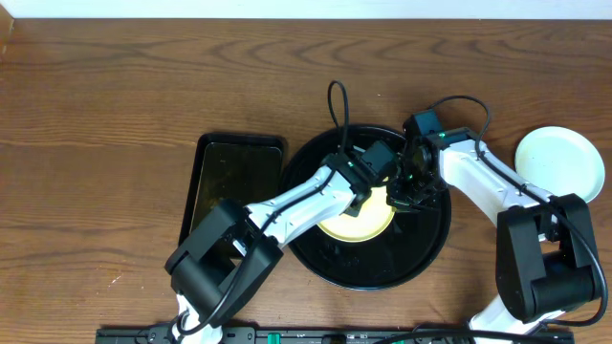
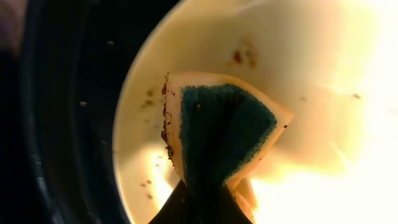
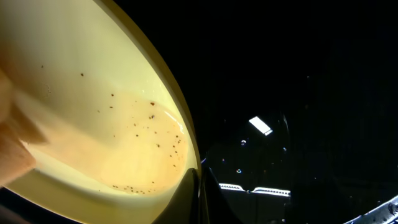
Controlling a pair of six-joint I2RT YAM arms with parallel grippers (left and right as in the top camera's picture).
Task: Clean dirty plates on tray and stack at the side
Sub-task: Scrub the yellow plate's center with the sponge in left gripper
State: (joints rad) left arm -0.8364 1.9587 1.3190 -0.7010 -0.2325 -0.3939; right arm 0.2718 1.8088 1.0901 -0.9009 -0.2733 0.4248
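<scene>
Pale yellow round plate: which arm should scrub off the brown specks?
Left: the left gripper holds the yellow-and-green sponge against the plate. The right gripper is shut on the plate's rim, steadying it.

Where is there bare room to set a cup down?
Bare tabletop left of the rectangular tray and the far edge beyond the round tray. Crowded: left gripper with sponge and right gripper meet at the yellow plate.
</scene>
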